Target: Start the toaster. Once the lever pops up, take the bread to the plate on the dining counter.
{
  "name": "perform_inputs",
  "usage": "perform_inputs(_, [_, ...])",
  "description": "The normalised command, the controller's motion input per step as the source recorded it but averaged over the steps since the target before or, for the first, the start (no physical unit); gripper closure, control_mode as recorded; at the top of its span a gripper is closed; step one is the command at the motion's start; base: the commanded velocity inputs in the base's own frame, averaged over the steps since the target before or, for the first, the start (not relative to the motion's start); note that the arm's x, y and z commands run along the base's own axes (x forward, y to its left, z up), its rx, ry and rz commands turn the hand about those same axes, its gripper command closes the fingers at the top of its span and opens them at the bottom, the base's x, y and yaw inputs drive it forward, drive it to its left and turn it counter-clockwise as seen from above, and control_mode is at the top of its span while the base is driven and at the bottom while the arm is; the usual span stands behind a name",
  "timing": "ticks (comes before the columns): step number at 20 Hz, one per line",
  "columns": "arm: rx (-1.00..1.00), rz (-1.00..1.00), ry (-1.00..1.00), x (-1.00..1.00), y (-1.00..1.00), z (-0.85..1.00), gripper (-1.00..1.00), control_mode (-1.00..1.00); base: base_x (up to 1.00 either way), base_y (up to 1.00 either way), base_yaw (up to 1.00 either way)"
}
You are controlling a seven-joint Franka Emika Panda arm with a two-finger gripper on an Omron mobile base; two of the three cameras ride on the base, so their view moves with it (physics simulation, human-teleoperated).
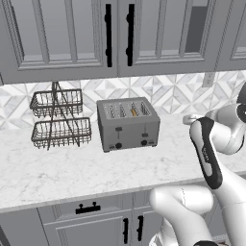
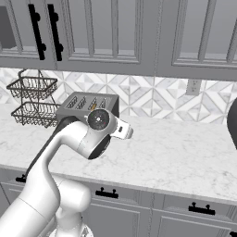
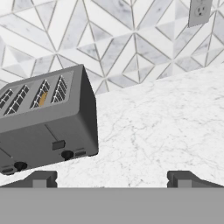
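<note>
The grey four-slot toaster [image 1: 129,126] [image 2: 88,104] stands on the marble counter against the tiled wall. A tan slice of bread [image 1: 134,112] [image 3: 42,99] sits low in one of its right slots. Two dark levers and two round knobs show on its front; in the hand view one lever [image 3: 58,145] sits above a knob [image 3: 66,154]. My gripper [image 3: 113,178] is open and empty, hovering over the counter to the right of the toaster [image 3: 43,122] and a little in front of it, apart from it. The plate and the dining counter are out of view.
A two-tier black wire basket [image 1: 60,120] [image 2: 32,102] stands left of the toaster. A wall outlet [image 3: 200,11] [image 2: 193,86] is on the backsplash to the right. Grey upper cabinets [image 1: 115,33] hang overhead. A dark object [image 2: 233,121] shows at the far right edge.
</note>
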Motion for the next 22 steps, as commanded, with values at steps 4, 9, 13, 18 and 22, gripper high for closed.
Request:
perform_inputs(4, [0.00,0.00,0.00,0.00,0.00,0.00,-1.00,-1.00,0.00,0.00,0.00])
perform_inputs(9, [0.00,0.00,0.00,0.00,0.00,0.00,-1.00,-1.00,0.00,0.00,0.00])
perform_inputs(13, [0.00,0.00,0.00,0.00,0.00,0.00,-1.00,-1.00,0.00,0.00,0.00])
perform_inputs(18, [0.00,0.00,0.00,0.00,0.00,0.00,-1.00,-1.00,0.00,0.00,0.00])
perform_inputs(22, [0.00,0.00,0.00,0.00,0.00,0.00,-1.00,-1.00,0.00,0.00,0.00])
